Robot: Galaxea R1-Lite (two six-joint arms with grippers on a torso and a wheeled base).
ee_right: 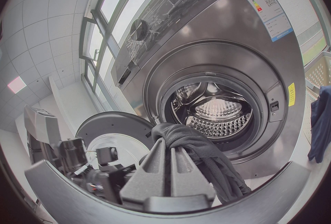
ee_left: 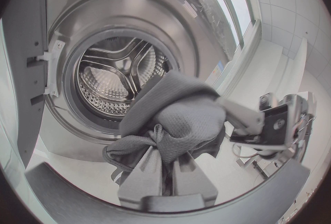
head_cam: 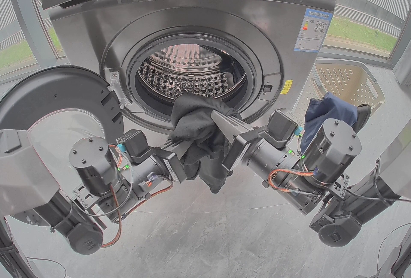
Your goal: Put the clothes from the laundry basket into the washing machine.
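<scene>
Black garment (head_cam: 195, 120) clamped by left gripper (ee_left: 168, 162) and right gripper (ee_right: 168, 152) – washing machine (head_cam: 257, 26) drum just ahead, blue label (head_cam: 313, 29) above right gripper

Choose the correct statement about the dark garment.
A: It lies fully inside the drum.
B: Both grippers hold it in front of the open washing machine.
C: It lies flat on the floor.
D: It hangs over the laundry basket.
B: the left gripper and the right gripper are each shut on the dark garment, which hangs before the open washing machine, outside its drum.
</scene>
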